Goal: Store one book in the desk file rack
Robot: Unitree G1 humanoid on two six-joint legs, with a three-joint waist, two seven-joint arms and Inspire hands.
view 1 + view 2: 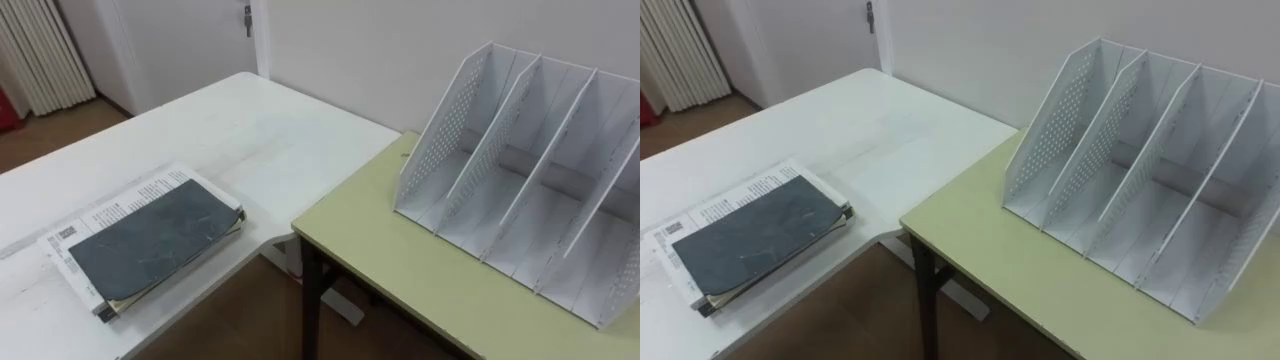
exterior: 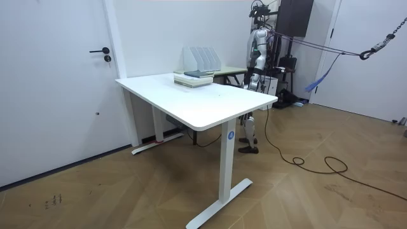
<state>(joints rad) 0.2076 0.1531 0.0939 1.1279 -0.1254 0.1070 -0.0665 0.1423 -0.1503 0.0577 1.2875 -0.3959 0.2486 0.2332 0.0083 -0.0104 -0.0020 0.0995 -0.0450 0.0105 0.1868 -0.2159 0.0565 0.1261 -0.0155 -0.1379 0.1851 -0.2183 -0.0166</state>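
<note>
A small stack of books lies near the front edge of the white table (image 1: pixel 250 130). The top one is a dark grey book (image 1: pixel 150 240) resting on a white printed one (image 1: pixel 110 208). The white perforated file rack (image 1: pixel 530 170) stands on the pale green desk (image 1: pixel 400 270) to the right, its slots facing me with nothing in them. In the room view I stand to the right of the green desk (image 2: pixel 232 71), facing the rack (image 2: pixel 202 59), with the books (image 2: pixel 194 76) on the room view's left of it. My left hand (image 2: pixel 252 81) hangs low at my side.
The white table and the green desk meet at a corner, with a gap of wooden floor (image 1: pixel 230 320) below between them. A white wall and a door (image 1: pixel 200 40) stand behind. A dark cabinet and cables (image 2: pixel 286 63) are behind me in the room view.
</note>
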